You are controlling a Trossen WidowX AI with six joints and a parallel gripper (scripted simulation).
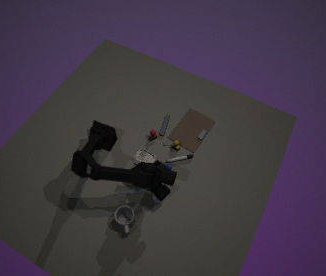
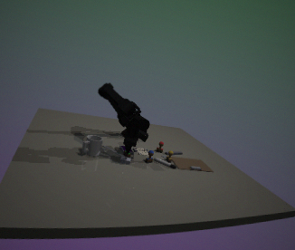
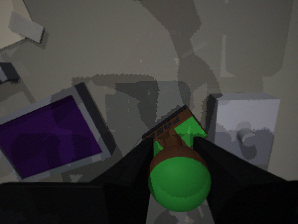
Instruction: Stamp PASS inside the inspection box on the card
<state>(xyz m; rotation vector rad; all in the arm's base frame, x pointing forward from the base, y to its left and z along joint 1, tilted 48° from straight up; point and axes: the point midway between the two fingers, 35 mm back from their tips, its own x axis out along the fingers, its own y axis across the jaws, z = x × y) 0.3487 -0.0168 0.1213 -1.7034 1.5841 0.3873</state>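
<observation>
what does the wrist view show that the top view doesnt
Only the wrist view shows the pincer shut on the green-knobbed stamp, with the purple ink pad to its left. Only the top view shows the brown board, the red stamp, the yellow stamp, the marker and the mug. Both show the grey bench.

PASS stamp (image 3: 179,170): green knob, upright | ink pad (image 3: 47,135): purple, just beside
</observation>
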